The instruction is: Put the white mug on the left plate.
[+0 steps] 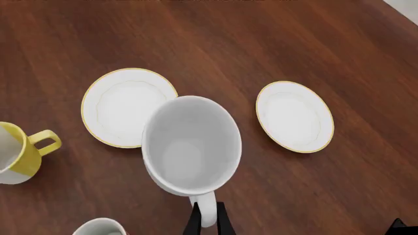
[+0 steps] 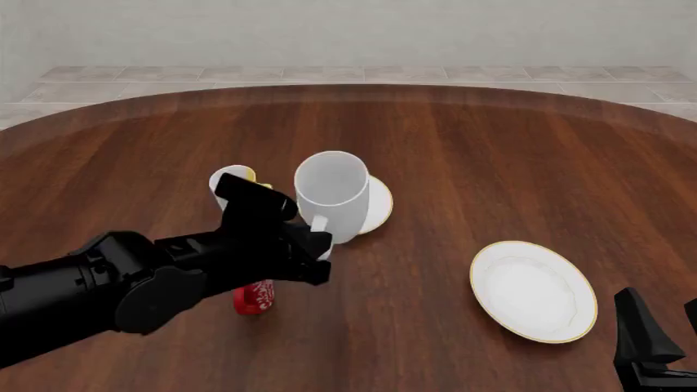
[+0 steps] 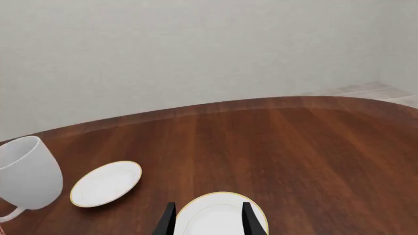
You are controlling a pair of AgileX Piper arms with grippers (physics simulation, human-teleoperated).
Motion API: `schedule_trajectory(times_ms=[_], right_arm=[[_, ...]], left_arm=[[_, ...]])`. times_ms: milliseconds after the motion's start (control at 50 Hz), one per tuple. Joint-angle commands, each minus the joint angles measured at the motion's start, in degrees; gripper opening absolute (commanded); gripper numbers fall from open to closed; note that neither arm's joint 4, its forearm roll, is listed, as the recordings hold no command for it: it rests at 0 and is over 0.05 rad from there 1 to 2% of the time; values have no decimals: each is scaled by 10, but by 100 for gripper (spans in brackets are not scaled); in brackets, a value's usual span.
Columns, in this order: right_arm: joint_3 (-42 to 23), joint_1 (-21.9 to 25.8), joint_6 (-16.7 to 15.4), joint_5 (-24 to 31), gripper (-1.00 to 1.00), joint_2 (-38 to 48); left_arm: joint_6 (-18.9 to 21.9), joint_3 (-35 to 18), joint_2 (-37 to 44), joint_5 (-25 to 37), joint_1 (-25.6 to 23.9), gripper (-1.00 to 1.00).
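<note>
Left wrist view: my left gripper [image 1: 207, 220] pinches the handle of the white mug [image 1: 191, 145]. The mug hangs mouth-up, overlapping the edge of the left plate [image 1: 121, 105]. The yellow-handled mug [image 1: 19, 152] sits to one side.

Front view: the white mug [image 2: 331, 194] is upright over the near edge of the left plate [image 2: 377, 204]; I cannot tell if they touch. The other plate [image 2: 534, 291] lies well apart.

Right wrist view: my right gripper [image 3: 207, 218] is spread apart, holding nothing, beside the other plate.

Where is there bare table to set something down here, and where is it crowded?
Bare wood spans the far half of the table and the gap between the left plate and right plate. It is crowded at near left: white mug, yellow-handled mug, red mug, left gripper.
</note>
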Motion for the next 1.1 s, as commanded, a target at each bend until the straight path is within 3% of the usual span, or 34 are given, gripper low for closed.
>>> schedule_trajectory(times_ms=[20, 320, 720, 1100], right_arm=[[0, -1, 0, 0, 100, 0], [0, -4, 2, 0, 100, 0], [0, -5, 0, -2, 100, 0], [0, -4, -6, -4, 100, 0]], left_arm=[[15, -29, 14, 17, 12, -100], [12, -106, 57, 52, 33, -100], [14, -165, 126, 63, 79, -100], [15, -232, 197, 73, 72, -100]])
